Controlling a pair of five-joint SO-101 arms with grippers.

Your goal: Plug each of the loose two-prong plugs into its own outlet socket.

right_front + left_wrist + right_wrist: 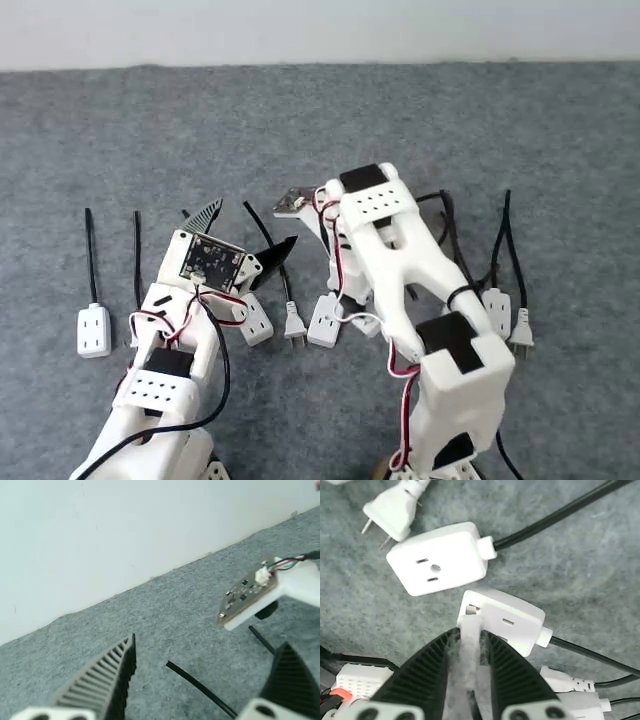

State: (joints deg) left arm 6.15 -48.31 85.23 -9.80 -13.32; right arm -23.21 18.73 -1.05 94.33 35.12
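Note:
My right gripper (pixel 469 635) is shut on a white two-prong plug (pixel 469 625). The plug's front end is pressed against the face of a white outlet socket (pixel 510 622) on a black cord; how deep the prongs sit is hidden. Close beside it lie a second socket (pixel 437 557) and a loose plug (pixel 395 510). In the high view the right arm (pixel 400 270) covers that spot. My left gripper (pixel 255 222) hangs open above the carpet with nothing between its fingers (pixel 107 677). A black cord (pixel 200 687) runs below it.
Grey carpet covers the floor up to a white wall. More sockets lie at the far left (pixel 93 331), by the left arm (pixel 255 318), mid-floor (pixel 326 318) and at the right (pixel 497 300). Loose plugs (pixel 294 325) (pixel 521 330) and black cords lie among them.

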